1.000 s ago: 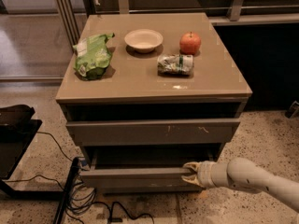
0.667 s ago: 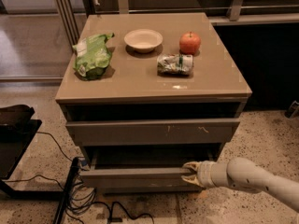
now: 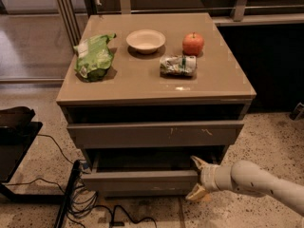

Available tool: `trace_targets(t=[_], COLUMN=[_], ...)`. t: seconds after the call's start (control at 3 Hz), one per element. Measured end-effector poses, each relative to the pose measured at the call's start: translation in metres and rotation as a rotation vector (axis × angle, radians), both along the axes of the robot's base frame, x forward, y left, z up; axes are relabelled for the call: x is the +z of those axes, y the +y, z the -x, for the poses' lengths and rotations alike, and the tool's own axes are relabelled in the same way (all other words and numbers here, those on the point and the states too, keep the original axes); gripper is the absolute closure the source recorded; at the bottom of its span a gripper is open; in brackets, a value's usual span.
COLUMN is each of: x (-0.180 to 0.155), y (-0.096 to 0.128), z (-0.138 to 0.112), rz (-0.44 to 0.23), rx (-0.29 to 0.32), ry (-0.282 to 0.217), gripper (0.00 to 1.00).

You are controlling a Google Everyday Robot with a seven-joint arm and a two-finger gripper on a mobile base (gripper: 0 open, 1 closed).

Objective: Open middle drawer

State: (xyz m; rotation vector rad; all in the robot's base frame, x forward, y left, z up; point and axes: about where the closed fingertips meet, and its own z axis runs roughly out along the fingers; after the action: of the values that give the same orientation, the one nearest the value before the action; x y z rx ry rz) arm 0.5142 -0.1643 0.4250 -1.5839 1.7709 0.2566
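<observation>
- On the table [image 3: 228, 82], well above the work, a green snack bag [image 3: 95, 56] lies at the left. A white bowl [image 3: 146, 41], a crumpled packet [image 3: 177, 65] and an apple [image 3: 193, 43] sit further right. None of them is involved.
- The upper drawer front [image 3: 142, 135], wider and marked with pale scratches, juts out just under the table top.
- The middle drawer [image 3: 142, 180] sits below it, low in the cabinet. Its plain front stands a little proud of the frame, with a dark gap above it.
- Compared with a second ago, that front has not shifted in any way I can see, and the tool sits in almost the same spot. By my reading the pull has barely started, or is pausing, and most of the drawer's travel is still to come.
- The tool [image 3: 196, 178] is at the right end of the middle drawer's front. It is spread wide, with one finger [image 3: 198, 163] at the top edge and the other at the bottom edge.
- It straddles the panel and holds nothing. The pads are not pressing on it.
- The pale arm [image 3: 256, 180] reaches in from the lower right, close to the floor.
</observation>
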Motion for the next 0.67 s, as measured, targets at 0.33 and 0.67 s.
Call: trace_targets(t=[0.33,0.67], x=[-0.005,-0.012], y=[-0.005,-0.012], z=[0.012,0.037], rz=[-0.016,-0.041], rx=[-0.001,-0.009], ry=[0.012,0.024], gripper=[0.38,0.61])
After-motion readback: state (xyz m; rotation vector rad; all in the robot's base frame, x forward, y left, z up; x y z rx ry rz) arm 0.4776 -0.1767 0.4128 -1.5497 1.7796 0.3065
